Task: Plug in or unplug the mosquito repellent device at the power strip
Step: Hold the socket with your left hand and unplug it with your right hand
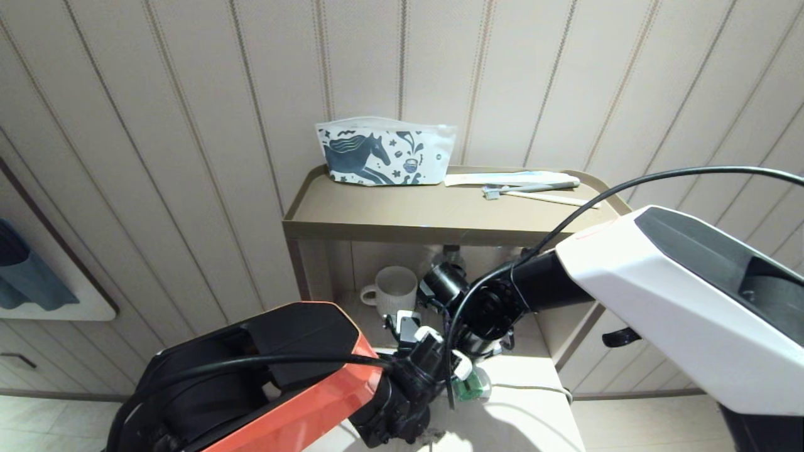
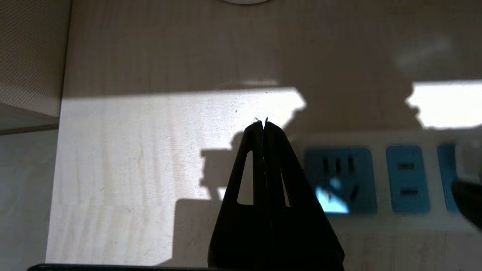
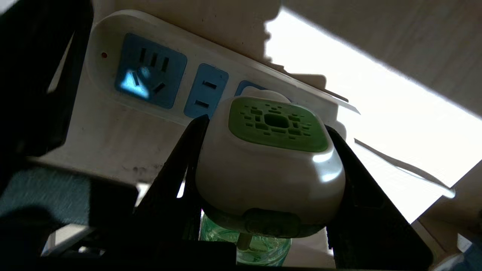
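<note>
My right gripper (image 3: 266, 126) is shut on the mosquito repellent device (image 3: 271, 162), one finger on each side of its white head with the green vent. The green liquid bottle (image 3: 260, 248) hangs below the head, and its wick shows inside the bottle. The device sits just in front of the power strip's (image 3: 101, 81) third blue face; two other blue faces are free. In the head view the bottle (image 1: 472, 386) peeks out between both wrists. My left gripper (image 2: 263, 126) is shut and empty, over the strip's (image 2: 376, 226) rounded end.
A white mug (image 1: 394, 290) stands at the back of the lower shelf. On the top shelf (image 1: 440, 216) lie a horse-print pouch (image 1: 383, 154) and a toothbrush (image 1: 527, 187). The strip's white cord (image 3: 403, 165) trails off across the sunlit board.
</note>
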You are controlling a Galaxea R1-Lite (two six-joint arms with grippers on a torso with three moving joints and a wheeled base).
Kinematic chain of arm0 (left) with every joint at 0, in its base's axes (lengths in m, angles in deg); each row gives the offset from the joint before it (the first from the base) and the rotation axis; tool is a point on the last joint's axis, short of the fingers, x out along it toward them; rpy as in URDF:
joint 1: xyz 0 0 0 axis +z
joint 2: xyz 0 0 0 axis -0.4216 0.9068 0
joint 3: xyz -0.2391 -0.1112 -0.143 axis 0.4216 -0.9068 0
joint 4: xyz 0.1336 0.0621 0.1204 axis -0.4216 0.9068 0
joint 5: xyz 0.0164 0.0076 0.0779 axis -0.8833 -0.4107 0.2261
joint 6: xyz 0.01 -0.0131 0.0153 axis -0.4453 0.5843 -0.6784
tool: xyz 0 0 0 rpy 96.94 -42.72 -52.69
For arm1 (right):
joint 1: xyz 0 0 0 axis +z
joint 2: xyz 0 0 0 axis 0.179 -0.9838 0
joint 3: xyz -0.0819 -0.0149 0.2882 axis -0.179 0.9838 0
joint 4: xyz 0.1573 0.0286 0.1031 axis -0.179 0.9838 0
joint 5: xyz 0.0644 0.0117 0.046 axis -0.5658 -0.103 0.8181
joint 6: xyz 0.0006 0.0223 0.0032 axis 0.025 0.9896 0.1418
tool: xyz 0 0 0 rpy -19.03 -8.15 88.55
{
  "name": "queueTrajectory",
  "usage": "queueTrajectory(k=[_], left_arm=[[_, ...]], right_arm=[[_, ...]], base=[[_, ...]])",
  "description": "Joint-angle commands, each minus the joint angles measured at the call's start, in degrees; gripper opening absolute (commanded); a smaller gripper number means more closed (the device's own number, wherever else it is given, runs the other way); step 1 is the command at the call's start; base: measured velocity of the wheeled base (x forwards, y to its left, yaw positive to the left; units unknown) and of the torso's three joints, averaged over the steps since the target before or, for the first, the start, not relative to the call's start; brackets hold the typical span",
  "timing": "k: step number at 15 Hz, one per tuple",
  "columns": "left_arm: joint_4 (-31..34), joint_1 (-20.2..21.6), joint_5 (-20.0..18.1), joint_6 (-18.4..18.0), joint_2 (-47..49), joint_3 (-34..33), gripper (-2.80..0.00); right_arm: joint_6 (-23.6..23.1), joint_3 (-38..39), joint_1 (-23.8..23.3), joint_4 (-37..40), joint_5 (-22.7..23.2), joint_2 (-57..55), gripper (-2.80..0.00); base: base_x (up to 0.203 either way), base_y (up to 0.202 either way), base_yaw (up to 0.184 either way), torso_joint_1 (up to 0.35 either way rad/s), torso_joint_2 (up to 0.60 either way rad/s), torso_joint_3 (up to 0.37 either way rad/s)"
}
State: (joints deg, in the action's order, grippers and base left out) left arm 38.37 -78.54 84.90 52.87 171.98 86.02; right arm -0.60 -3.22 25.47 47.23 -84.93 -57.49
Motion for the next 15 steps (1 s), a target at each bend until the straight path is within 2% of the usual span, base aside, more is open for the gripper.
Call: queueTrajectory(k=[1,6,15], left_arm=[[-0.17,-0.35,0.16,0.24,-0.61,-1.18,-2.8],[-0.17,-2.56,0.14,1.35,-0.96,-1.97,-2.8],[0.53,-3.79,-1.34,1.09,-0.34,-1.02,-2.8]], right_arm=[[0.13,-0.62,-0.4,0.13,-0.07,-0.33,-2.8],[0.13,-0.71,-0.46,0.13,0.06,-0.54,-2.8],[0.22,-1.03,-1.07,0.18,0.15,-0.75,-2.8]], base=[[0.0,0.0,0.0,0.0,0.0,0.0],[0.0,0.0,0.0,0.0,0.0,0.0],[0.0,0.0,0.0,0.0,0.0,0.0]])
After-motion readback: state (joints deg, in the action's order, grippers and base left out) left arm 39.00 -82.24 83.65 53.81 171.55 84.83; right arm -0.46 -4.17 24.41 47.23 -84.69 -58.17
